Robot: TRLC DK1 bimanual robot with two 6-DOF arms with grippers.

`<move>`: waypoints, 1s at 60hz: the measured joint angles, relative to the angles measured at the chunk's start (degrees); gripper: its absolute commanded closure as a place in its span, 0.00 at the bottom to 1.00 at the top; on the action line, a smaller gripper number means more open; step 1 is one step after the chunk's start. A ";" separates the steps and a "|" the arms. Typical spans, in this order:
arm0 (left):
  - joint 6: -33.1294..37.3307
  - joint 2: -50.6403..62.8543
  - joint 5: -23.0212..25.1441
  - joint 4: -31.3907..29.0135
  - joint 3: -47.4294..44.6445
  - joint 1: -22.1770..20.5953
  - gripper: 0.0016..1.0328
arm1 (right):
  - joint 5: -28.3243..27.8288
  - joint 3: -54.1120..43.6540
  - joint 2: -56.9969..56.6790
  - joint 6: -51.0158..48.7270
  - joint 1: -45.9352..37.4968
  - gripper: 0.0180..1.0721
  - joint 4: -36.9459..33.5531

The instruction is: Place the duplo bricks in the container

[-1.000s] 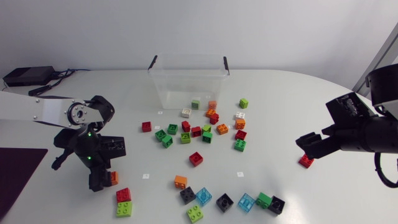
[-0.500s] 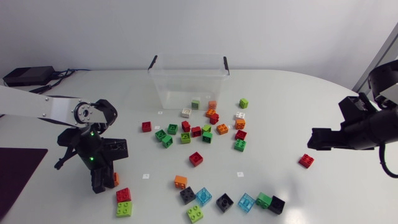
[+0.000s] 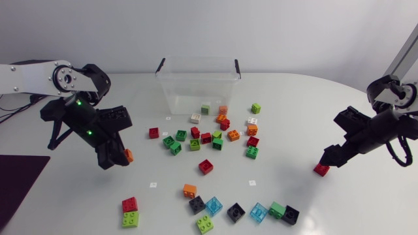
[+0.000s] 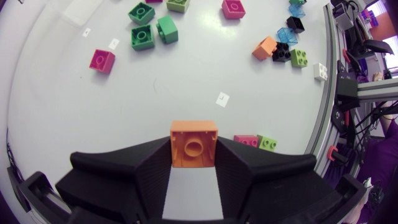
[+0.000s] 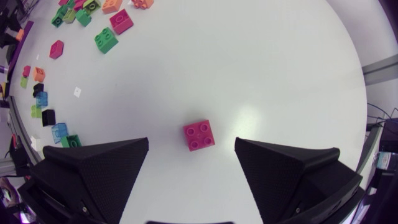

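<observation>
Left tool (image 3: 121,158): clenched on an orange brick (image 4: 194,144), a finger on each side. Since a second ago it has risen off the counter (image 3: 294,111) and pulled back from the red-and-lime pair (image 3: 130,211), carrying the brick along; it now hangs well left of the container (image 3: 196,91).

Right tool (image 3: 328,158): released, fingers spread wide, with a red brick (image 5: 199,135) lying on the counter between them, untouched. Half a second ago this tool stood clear of that brick; now its tips are just by it.

Scattered bricks mid-counter are unchanged.

white table (image 3: 294,98) | on it: scattered duplo bricks (image 3: 206,166), clear container (image 3: 196,91)
</observation>
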 measured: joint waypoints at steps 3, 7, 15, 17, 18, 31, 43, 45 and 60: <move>-0.74 0.00 1.25 -0.02 1.29 -0.04 0.76 | -0.04 0.28 1.88 -1.92 0.00 0.05 0.04; -1.79 0.00 2.84 -0.13 3.23 -0.09 0.76 | -0.04 0.46 4.52 -4.22 0.00 0.10 0.11; -3.98 0.00 5.62 -0.17 7.48 -0.09 0.76 | 0.22 0.46 8.31 -7.15 0.00 0.12 2.36; -4.35 0.00 6.12 -0.20 8.20 -0.09 0.76 | 0.59 0.46 8.74 -7.32 0.00 0.14 3.23; -4.48 -0.02 6.25 -0.17 8.55 -0.09 0.76 | 0.70 0.46 8.92 -7.52 -0.02 0.14 3.78; -7.23 -0.20 8.41 -0.11 12.44 -0.11 0.76 | 1.99 0.50 11.50 -9.79 -0.81 0.29 6.05; -10.38 -0.20 10.45 1.60 15.23 -0.26 0.76 | 1.99 0.50 12.17 -11.13 -0.81 0.64 7.52; -10.69 -0.20 10.64 2.08 15.67 -0.26 0.76 | 1.99 0.50 12.17 -11.28 -0.81 0.67 7.56; -15.78 1.42 11.96 6.97 18.71 -0.42 0.76 | 1.95 0.50 12.55 -11.23 -0.79 0.73 7.56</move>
